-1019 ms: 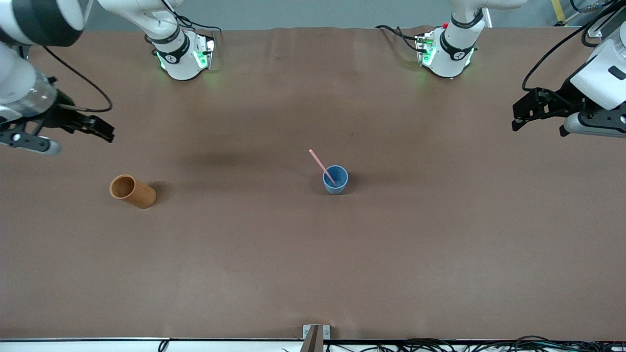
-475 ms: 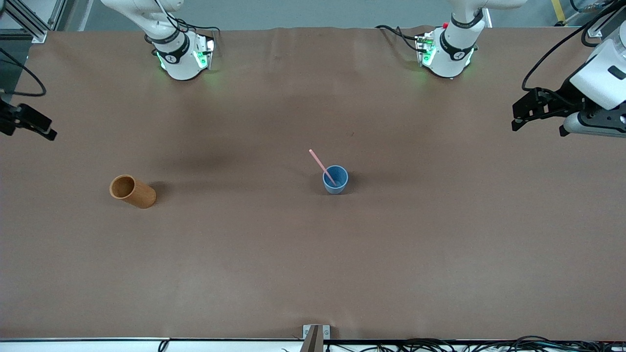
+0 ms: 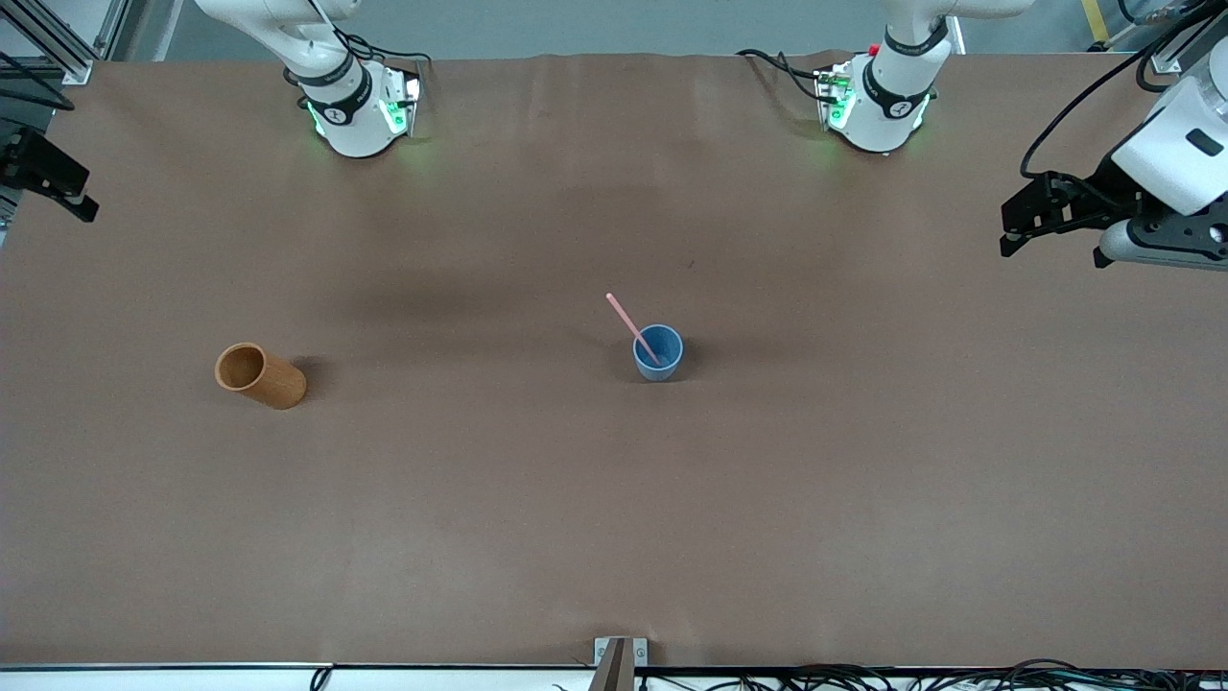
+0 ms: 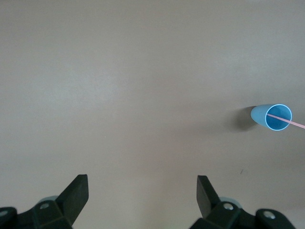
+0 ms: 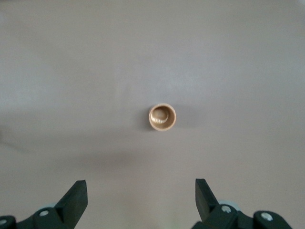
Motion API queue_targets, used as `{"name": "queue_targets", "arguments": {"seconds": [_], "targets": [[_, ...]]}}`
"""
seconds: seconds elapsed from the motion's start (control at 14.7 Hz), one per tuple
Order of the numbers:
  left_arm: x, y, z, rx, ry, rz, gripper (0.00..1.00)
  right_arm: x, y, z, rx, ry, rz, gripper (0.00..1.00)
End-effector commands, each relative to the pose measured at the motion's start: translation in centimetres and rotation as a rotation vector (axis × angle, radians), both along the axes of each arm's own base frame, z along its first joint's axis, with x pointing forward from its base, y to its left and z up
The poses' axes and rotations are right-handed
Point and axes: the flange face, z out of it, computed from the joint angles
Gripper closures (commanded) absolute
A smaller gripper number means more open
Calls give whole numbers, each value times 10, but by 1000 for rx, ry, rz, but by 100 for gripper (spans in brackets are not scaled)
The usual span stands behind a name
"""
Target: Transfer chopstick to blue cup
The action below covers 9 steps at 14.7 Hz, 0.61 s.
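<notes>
The chopstick (image 3: 632,329) leans inside the blue cup (image 3: 658,353), so the transfer looks complete. Both pincers, left (image 3: 1019,219) and right (image 3: 58,187), are spread empty, and the right one has drawn farther from the cup toward the counter's (image 3: 614,499) end.

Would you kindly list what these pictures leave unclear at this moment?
- Thin pink chopstick: its lower end is hidden inside the small tapered blue cup in the front view; the left wrist view's edge cuts its upper end.
- Right gripper: mostly cut off by the front view's edge.
- Tall orange-brown cylindrical cup: its inside is blurred in the right wrist view.
</notes>
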Motion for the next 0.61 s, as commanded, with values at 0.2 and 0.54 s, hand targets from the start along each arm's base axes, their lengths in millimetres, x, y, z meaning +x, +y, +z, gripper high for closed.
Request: {"name": "queue_targets", "arguments": {"seconds": [0.2,0.54], "targets": [[5,5,-1,0,3,8,0,15,-12,-12,9,20,-26,0],[2,9,4,8,-4,7,0,17,-17,-17,80,35,-35,0]]}}
